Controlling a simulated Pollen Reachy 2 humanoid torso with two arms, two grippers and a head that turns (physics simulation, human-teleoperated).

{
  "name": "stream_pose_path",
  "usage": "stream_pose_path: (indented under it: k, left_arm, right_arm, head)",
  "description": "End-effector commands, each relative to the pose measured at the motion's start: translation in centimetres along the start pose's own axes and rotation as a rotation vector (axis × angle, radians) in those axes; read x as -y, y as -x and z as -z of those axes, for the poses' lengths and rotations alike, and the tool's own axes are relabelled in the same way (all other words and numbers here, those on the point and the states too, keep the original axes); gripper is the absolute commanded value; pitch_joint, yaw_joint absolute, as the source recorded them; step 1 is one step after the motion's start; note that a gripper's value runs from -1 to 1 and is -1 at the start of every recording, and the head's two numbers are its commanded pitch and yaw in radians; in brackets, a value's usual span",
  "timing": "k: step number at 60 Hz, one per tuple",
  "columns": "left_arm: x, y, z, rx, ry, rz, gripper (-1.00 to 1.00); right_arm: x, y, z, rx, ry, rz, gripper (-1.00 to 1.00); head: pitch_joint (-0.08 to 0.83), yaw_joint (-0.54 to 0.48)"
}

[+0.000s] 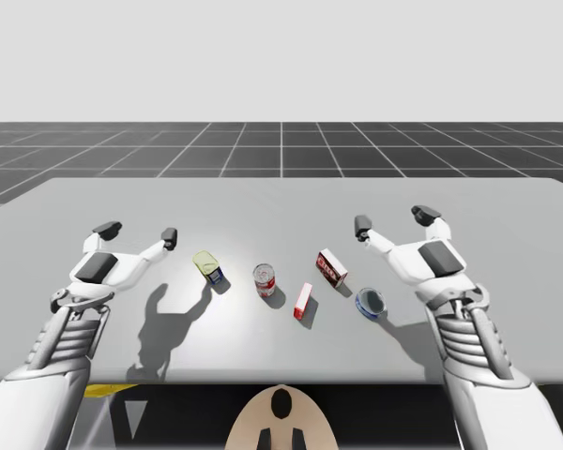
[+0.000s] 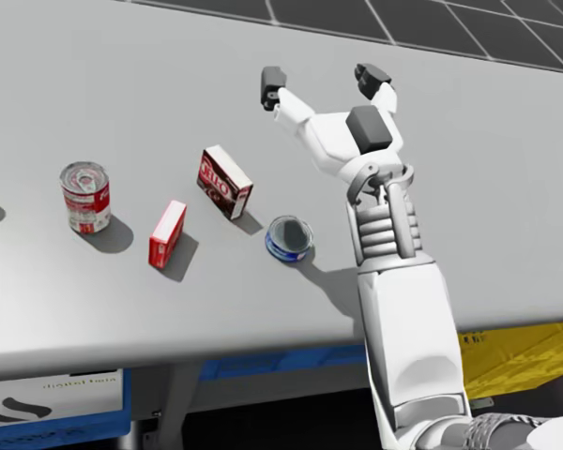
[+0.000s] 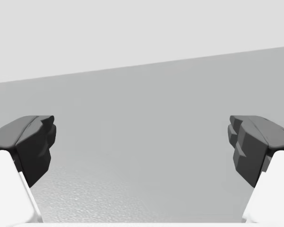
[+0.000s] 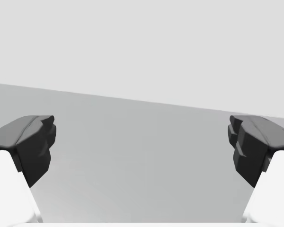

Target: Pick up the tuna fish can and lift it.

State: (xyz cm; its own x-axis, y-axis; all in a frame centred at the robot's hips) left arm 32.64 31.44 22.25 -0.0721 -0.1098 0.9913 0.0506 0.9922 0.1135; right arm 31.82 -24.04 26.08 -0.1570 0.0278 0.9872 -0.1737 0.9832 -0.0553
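Observation:
The tuna fish can (image 1: 371,301) (image 2: 289,237) is a low blue tin with a silver lid, tilted on the grey table (image 1: 281,202) near its front edge. My right gripper (image 1: 393,220) (image 2: 321,80) hovers open beyond the can, and its forearm passes just beside the can. Only bare table lies between the fingers of my right gripper (image 4: 142,146) in the right wrist view. My left gripper (image 1: 139,232) (image 3: 142,146) is open over the left part of the table, far from the can, with nothing between its fingers.
In a row left of the tuna can stand a red-and-white box (image 1: 332,268) (image 2: 225,182), a small red box (image 1: 303,300) (image 2: 167,233), a red-and-white tin (image 1: 264,279) (image 2: 84,196) and a tilted blue tin with a yellowish lid (image 1: 210,268).

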Motion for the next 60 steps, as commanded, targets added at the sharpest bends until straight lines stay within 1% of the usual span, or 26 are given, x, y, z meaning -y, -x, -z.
stream_pose_path:
  k: [1, 3, 5, 7, 8, 10, 11, 13, 14, 15, 17, 20, 22, 24, 25, 26, 33, 36, 39, 43, 44, 46, 49, 51, 55, 60]
  left_arm:
    - [0.1, 0.0, 0.0, 0.002, 0.003, -0.001, -1.00]
    - [0.1, 0.0, 0.0, 0.002, 0.002, -0.001, -1.00]
    - [0.1, 0.0, 0.0, 0.004, 0.001, -0.002, -1.00]
    - [0.1, -0.1, 0.0, 0.006, 0.000, -0.003, -1.00]
    - [0.0, -0.1, -0.1, 0.006, -0.001, -0.005, -1.00]
    - [0.0, -0.1, -0.1, 0.007, -0.002, -0.006, -1.00]
    - [0.0, -0.1, -0.1, 0.008, -0.002, -0.006, -1.00]
    - [0.1, -0.2, -0.1, 0.008, -0.003, -0.006, -1.00]
    - [0.1, -0.2, -0.1, 0.007, -0.003, -0.006, -1.00]
    - [0.1, -0.1, -0.1, 0.007, -0.003, -0.005, -1.00]
    - [0.1, -0.1, -0.1, 0.008, -0.003, -0.004, -1.00]
    - [0.1, -0.1, -0.1, 0.008, -0.002, -0.002, -1.00]
    - [0.1, -0.1, -0.1, 0.009, -0.002, -0.001, -1.00]
    - [0.1, -0.1, -0.1, 0.009, -0.002, 0.000, -1.00]
    - [0.1, -0.1, -0.1, 0.010, -0.003, 0.000, -1.00]
    - [0.1, -0.1, -0.1, 0.011, -0.003, 0.001, -1.00]
    - [0.1, -0.1, -0.1, 0.011, -0.005, 0.002, -1.00]
    - [0.1, -0.1, -0.1, 0.011, -0.004, 0.004, -1.00]
    - [0.2, -0.1, -0.1, 0.011, -0.003, 0.007, -1.00]
    - [0.3, 0.0, 0.0, 0.011, -0.002, 0.016, -1.00]
    - [0.4, 0.1, 0.0, 0.011, -0.002, 0.017, -1.00]
    - [0.4, 0.1, 0.0, 0.011, -0.001, 0.021, -1.00]
    - [0.5, 0.2, 0.0, 0.011, -0.001, 0.026, -1.00]
    - [0.5, 0.2, 0.1, 0.012, 0.001, 0.028, -1.00]
    - [0.6, 0.3, 0.2, 0.012, 0.002, 0.037, -1.00]
    - [0.6, 0.4, 0.3, 0.014, 0.001, 0.045, -1.00]
  right_arm:
    - [0.3, -0.6, -0.7, -0.007, 0.001, 0.033, -1.00]
    - [0.3, -0.8, -1.1, -0.008, -0.003, 0.054, -1.00]
    - [0.3, -1.1, -1.7, -0.032, 0.036, 0.053, -1.00]
    - [0.4, -1.2, -2.2, -0.044, 0.016, 0.074, -1.00]
    - [0.4, -1.3, -2.9, -0.051, -0.003, 0.081, -1.00]
    - [0.5, -1.3, -3.5, -0.046, -0.033, 0.085, -1.00]
    - [0.5, -1.2, -4.3, -0.037, -0.070, 0.075, -1.00]
    - [0.3, -1.0, -4.7, -0.063, -0.040, 0.043, -1.00]
    - [0.3, -0.9, -4.9, -0.069, -0.047, 0.040, -1.00]
    - [0.2, -0.7, -5.6, -0.077, -0.058, 0.025, -1.00]
    - [0.2, -0.6, -6.1, -0.087, -0.078, 0.027, -1.00]
    - [0.1, -0.5, -7.2, -0.097, -0.081, 0.004, -1.00]
    - [0.0, -0.4, -7.9, -0.100, -0.099, 0.000, -1.00]
    - [-0.1, -0.2, -8.3, -0.097, -0.095, 0.021, -1.00]
    - [-0.1, -0.1, -8.6, -0.092, -0.094, 0.000, -1.00]
    - [0.0, 0.1, -8.9, -0.096, -0.103, -0.010, -1.00]
    - [0.0, 0.9, -10.4, -0.124, -0.145, 0.001, -1.00]
    - [0.0, 1.6, -11.1, -0.133, -0.167, -0.021, -1.00]
    - [-0.2, 2.4, -11.6, -0.152, -0.192, -0.032, -1.00]
    - [-0.4, 3.7, -12.1, -0.188, -0.210, -0.027, -1.00]
    - [-0.5, 4.2, -12.2, -0.196, -0.209, -0.014, -1.00]
    - [-0.6, 4.8, -12.4, -0.206, -0.216, -0.020, -1.00]
    - [-0.6, 5.9, -12.8, -0.235, -0.217, -0.006, -1.00]
    - [-0.6, 6.4, -12.9, -0.244, -0.212, -0.010, -1.00]
    - [-0.5, 7.4, -13.1, -0.272, -0.208, 0.009, -1.00]
    - [-0.4, 8.4, -12.9, -0.291, -0.191, 0.000, -1.00]
  head:
    - [0.747, -0.36]
    - [0.744, -0.36]
    - [0.742, -0.36]
    - [0.741, -0.35]
    - [0.738, -0.35]
    - [0.736, -0.35]
    - [0.734, -0.34]
    - [0.735, -0.34]
    - [0.734, -0.34]
    - [0.732, -0.34]
    - [0.730, -0.34]
    - [0.727, -0.34]
    - [0.724, -0.34]
    - [0.724, -0.34]
    - [0.724, -0.35]
    - [0.723, -0.35]
    - [0.723, -0.35]
    - [0.724, -0.35]
    - [0.721, -0.35]
    - [0.719, -0.35]
    - [0.718, -0.35]
    - [0.717, -0.35]
    - [0.715, -0.34]
    - [0.713, -0.34]
    - [0.713, -0.33]
    - [0.711, -0.33]
